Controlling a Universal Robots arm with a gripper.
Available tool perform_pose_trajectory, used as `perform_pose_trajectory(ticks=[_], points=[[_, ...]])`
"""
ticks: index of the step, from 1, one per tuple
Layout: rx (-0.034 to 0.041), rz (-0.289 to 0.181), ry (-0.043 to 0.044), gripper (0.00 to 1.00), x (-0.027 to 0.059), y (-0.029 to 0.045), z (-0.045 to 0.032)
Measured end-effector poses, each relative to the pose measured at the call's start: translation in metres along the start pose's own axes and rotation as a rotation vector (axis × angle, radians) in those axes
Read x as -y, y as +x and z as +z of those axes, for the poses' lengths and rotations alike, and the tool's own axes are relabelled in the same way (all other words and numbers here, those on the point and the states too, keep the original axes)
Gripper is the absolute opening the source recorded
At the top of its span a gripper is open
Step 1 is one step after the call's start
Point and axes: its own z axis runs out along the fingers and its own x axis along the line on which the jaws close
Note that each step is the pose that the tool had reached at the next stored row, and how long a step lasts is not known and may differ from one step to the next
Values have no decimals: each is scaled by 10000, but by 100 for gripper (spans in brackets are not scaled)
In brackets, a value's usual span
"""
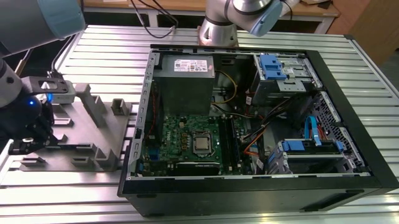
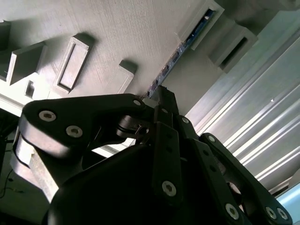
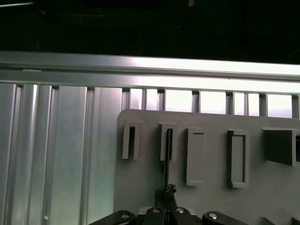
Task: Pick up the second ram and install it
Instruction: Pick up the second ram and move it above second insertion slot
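Gripper [image 2: 158, 92]: clenched on the memory stick [image 2: 182, 44], edge-on in its grey holder [image 2: 108, 28] slot, second wrist view.
Exterior view: open computer case [image 1: 262, 196] beside holder.

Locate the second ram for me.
In both wrist views the second ram stands edge-on, far end in a grey holder slot, near end pinched in the tool.

Second ram [image 2: 178, 52], thin dark stick, edge-on in grey rack [image 2: 117, 28]

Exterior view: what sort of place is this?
Probably a robotics lab bench for computer assembly: an open computer case lies on a ribbed metal table, beside a grey holder where the end effector grips a memory stick.
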Motion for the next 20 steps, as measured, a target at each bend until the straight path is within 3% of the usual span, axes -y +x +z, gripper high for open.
perform_pose_trajectory(ticks=[8, 20], points=[[0, -1, 5, 7, 2, -14, 41], [-1, 0, 3, 7, 2, -34, 44]])
